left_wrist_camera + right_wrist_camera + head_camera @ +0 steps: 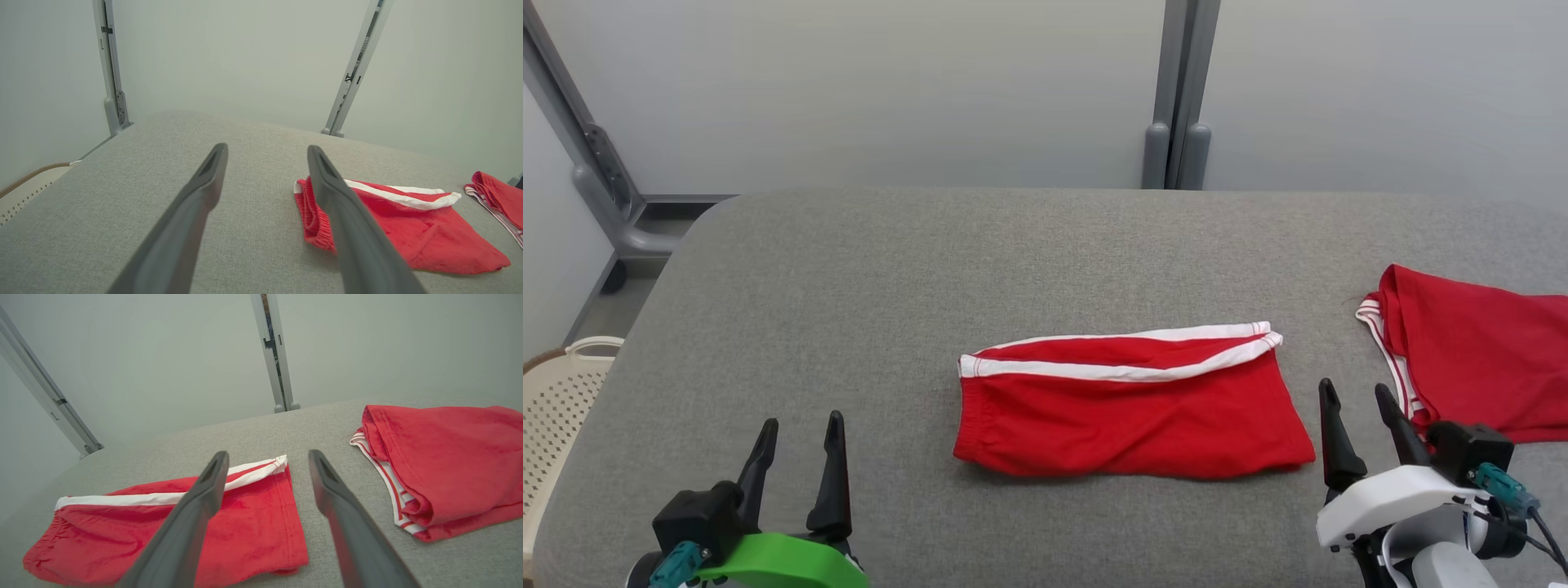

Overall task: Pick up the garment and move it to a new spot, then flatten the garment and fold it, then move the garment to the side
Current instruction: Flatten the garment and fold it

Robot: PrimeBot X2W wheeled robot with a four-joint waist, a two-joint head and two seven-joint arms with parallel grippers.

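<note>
The red shorts (1131, 408) lie folded in the middle of the gray surface (849, 286). The left fingers (834, 469) are wide apart and hold nothing. The right fingers (1336, 441) are wide apart and empty too, just beside the shorts. Another red cloth (1478, 359) on the right is cut off by the picture's edge. A basket (560, 400) peeks in at the left.

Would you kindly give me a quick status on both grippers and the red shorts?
Left gripper open, empty. Right gripper open, empty. Red shorts folded, flat at table centre, untouched. Other red garment near right gripper, apart from shorts.
</note>
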